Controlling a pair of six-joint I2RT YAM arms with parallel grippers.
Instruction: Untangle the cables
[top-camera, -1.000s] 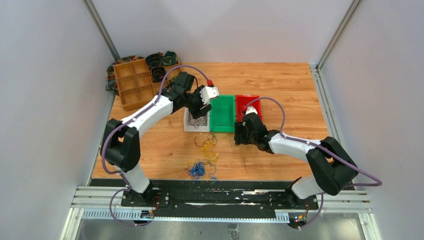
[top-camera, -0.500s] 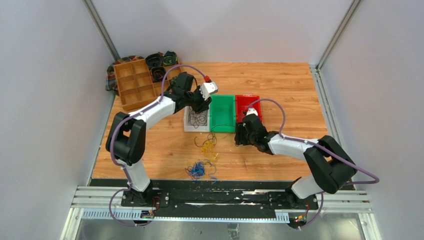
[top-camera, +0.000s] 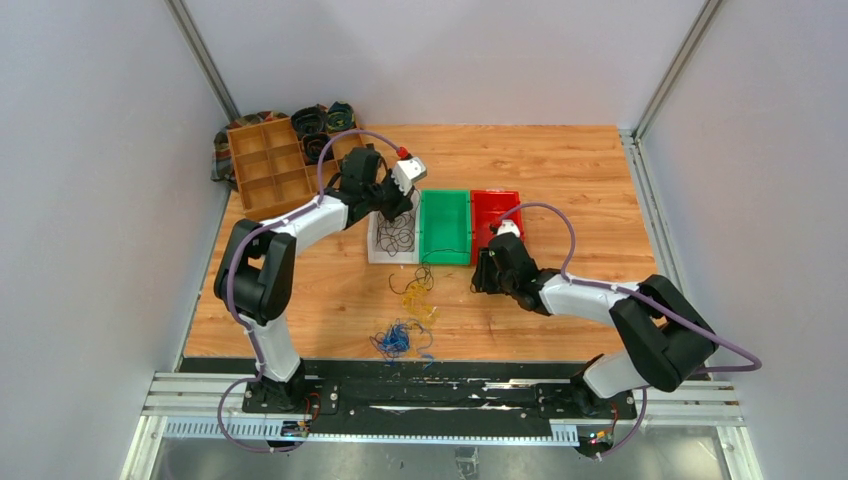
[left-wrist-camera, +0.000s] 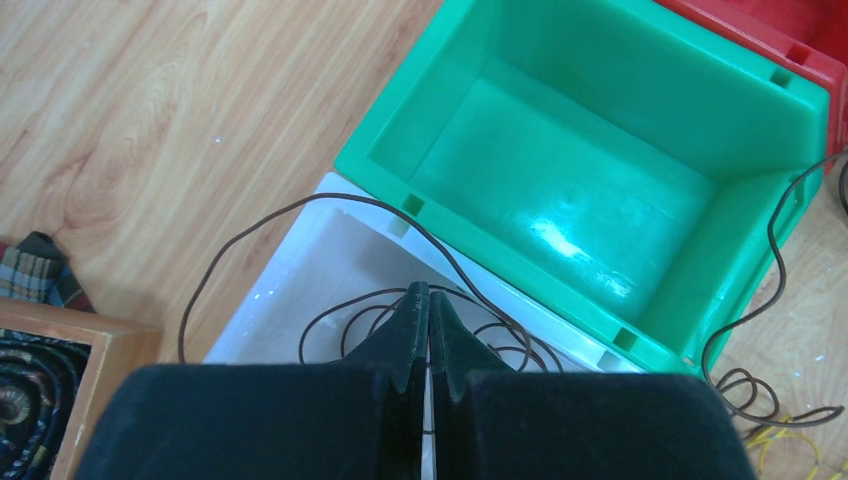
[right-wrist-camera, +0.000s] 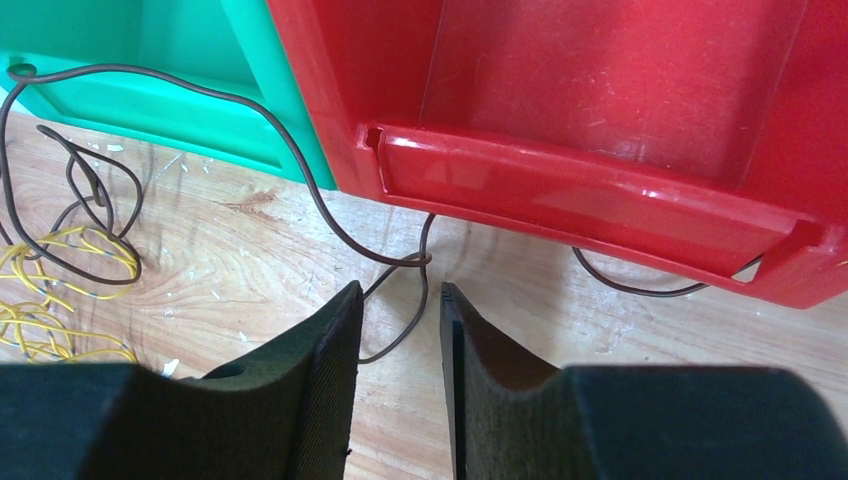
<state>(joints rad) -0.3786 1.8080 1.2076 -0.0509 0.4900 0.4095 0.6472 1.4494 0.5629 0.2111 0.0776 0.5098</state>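
A black cable (top-camera: 397, 235) lies coiled in the white bin (top-camera: 378, 250), and one strand (left-wrist-camera: 250, 225) loops out over its rim onto the wood. My left gripper (left-wrist-camera: 429, 292) hangs over that bin, shut, with nothing visibly pinched between its tips. A second dark cable (right-wrist-camera: 300, 165) runs from the green bin's front edge across the table and under the red bin (right-wrist-camera: 600, 190). My right gripper (right-wrist-camera: 400, 290) stands open just above that cable's loop, not touching it. Yellow cables (top-camera: 415, 298) and blue cables (top-camera: 397, 338) lie in loose bunches nearer the arm bases.
The green bin (top-camera: 445, 228) sits between the white and red bins (top-camera: 495, 205). A wooden divided tray (top-camera: 268, 165) with dark coils stands at the back left, on a checked cloth (left-wrist-camera: 35, 265). Purple hoses arch over both arms.
My left gripper has moved slightly toward the back over the white bin and its jaws have shut. My right gripper's jaws have narrowed, and it has shifted slightly nearer.
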